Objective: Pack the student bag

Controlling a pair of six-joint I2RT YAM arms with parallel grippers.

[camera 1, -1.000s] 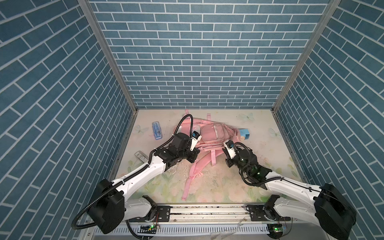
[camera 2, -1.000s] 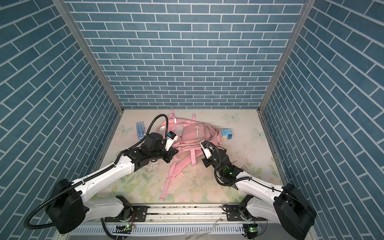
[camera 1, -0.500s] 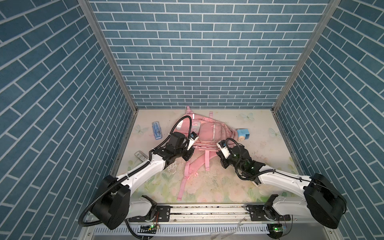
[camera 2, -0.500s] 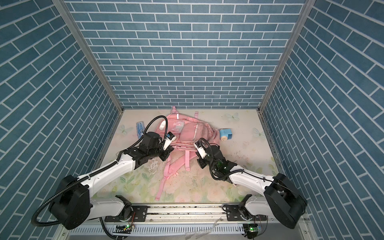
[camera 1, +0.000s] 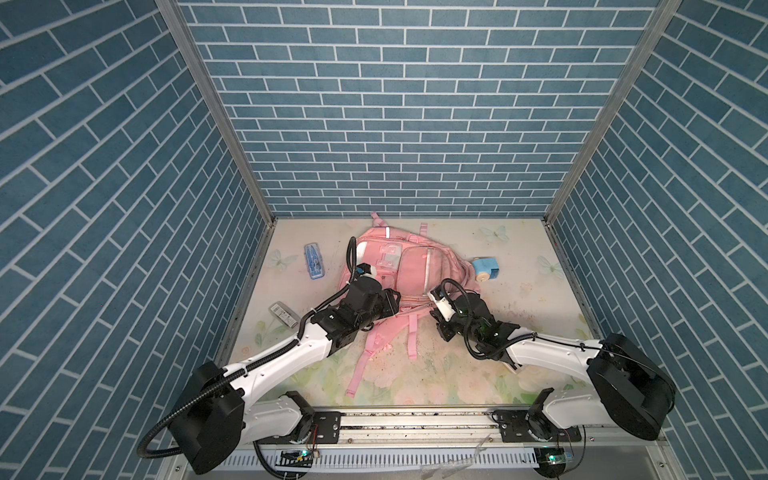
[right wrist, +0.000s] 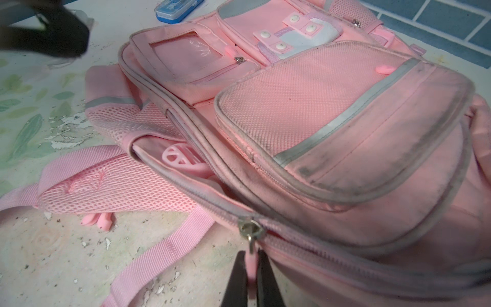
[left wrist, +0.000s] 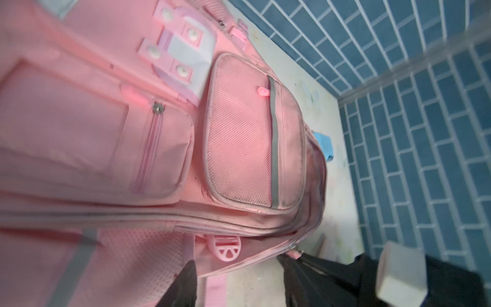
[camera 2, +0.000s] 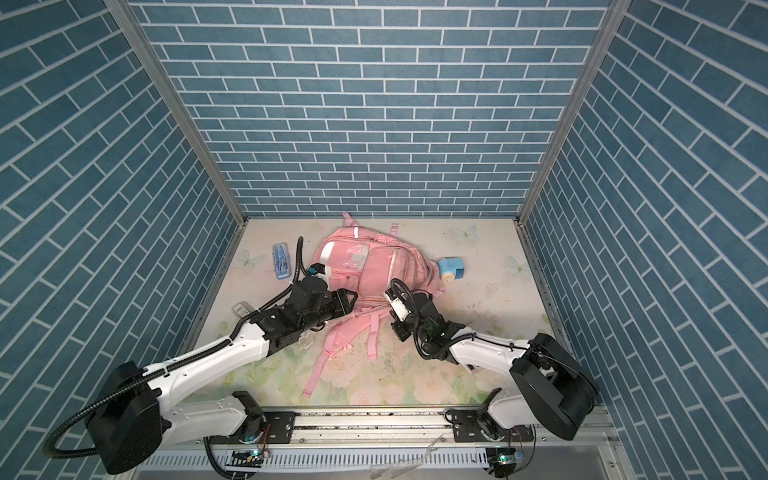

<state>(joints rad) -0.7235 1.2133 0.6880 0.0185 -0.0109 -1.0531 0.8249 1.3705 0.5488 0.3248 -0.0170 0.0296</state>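
- Nearest the rail, the bag's straps (camera 1: pixel 374 345) trailed loose over the flowered worktop (camera 1: pixel 519 299), left where they fell as the bag lay on its back.
- The right jaws were clamped together on the pink zip pull (right wrist: pixel 251 265), just below its metal slider (right wrist: pixel 249 230). This was probably to run the main zip, which gaped on one side of the slider and looked shut on the other.
- The left jaws looked apart with nothing between them, at the bag's near-left edge by the mesh side pocket. They were likely placed to steady the soft fabric against the pull.
- The student bag (camera 1: pixel 411 266) lay flat, front pockets up, in the middle of the worktop toward the back wall — between both arms, so either could reach the opening.
- A small grey packet (camera 1: pixel 284 313) lay well left of the bag.
- Farther back sat a blue pencil case (camera 1: pixel 314 262) on the left and a blue boxy thing (camera 1: pixel 485 269) just beside the bag's right edge — all unpacked, so the task seemed at an early stage.
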